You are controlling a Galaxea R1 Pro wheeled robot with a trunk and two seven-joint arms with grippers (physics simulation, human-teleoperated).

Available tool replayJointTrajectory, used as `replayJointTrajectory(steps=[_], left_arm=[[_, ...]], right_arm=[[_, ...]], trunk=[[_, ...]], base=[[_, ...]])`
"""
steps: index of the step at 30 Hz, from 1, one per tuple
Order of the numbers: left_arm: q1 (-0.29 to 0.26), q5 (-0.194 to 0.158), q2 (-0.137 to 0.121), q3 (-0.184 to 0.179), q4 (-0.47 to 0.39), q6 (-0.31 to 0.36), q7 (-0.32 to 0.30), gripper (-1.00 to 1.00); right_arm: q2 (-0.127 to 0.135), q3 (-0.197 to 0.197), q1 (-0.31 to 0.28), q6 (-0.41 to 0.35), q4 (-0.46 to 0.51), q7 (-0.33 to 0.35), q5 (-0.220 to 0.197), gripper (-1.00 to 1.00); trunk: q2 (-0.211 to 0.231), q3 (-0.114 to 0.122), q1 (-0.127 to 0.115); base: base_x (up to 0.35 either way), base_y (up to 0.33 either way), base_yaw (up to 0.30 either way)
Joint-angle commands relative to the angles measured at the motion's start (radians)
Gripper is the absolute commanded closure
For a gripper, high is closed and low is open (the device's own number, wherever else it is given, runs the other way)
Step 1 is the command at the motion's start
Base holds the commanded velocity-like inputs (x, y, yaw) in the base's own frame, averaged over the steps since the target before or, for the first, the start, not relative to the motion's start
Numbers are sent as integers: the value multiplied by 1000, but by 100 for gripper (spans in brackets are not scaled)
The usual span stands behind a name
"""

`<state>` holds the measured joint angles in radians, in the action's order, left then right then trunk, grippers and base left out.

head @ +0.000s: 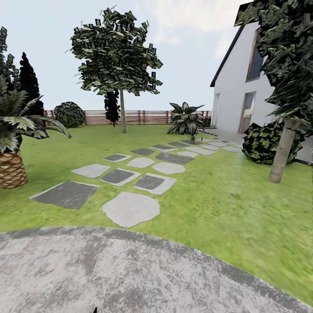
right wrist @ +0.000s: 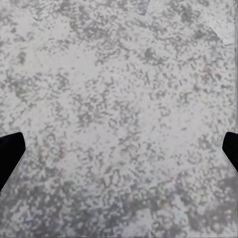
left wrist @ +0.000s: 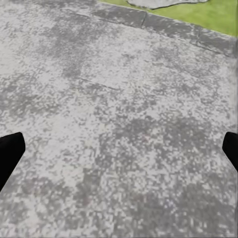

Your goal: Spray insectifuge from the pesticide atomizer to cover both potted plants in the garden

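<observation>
The garden lies ahead in the head view: green lawn (head: 226, 195), a path of grey stone slabs (head: 130, 208) and the round grey patio (head: 108, 274) under me. The pesticide atomizer is out of view. At the far end of the slab path stands a rosette of pointed green leaves (head: 187, 118); I cannot tell if it is one of the potted plants. My left gripper (left wrist: 119, 153) is open over the patio stone, its dark fingertips (left wrist: 9, 151) far apart with nothing between them. My right gripper (right wrist: 119, 153) is open over the same stone, also holding nothing.
A palm with a scaly trunk (head: 11, 167) stands at the left. A tree (head: 123, 113) rises mid-lawn before the brown slatted fence (head: 143, 116). At the right are a trunk (head: 282, 152), a dark bush (head: 263, 141) and the white house (head: 243, 91).
</observation>
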<state>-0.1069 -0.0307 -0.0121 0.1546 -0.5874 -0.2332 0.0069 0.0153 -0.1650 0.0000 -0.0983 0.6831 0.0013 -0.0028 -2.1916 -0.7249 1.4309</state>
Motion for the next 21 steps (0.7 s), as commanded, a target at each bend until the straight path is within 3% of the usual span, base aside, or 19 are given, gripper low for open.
replayJointTrajectory(steps=[1, 21], left_arm=[[0, -3, 0, 0, 0, -3, 1, -100], [0, -3, 0, -1, 0, -3, 1, -100]], right_arm=[[0, -1, 0, -6, 2, 0, 0, -100], [3, -2, 0, -6, 0, -2, 0, -100]], trunk=[[0, -1, 0], [0, -1, 0]], base=[[305, 0, -44], [305, 0, -3]])
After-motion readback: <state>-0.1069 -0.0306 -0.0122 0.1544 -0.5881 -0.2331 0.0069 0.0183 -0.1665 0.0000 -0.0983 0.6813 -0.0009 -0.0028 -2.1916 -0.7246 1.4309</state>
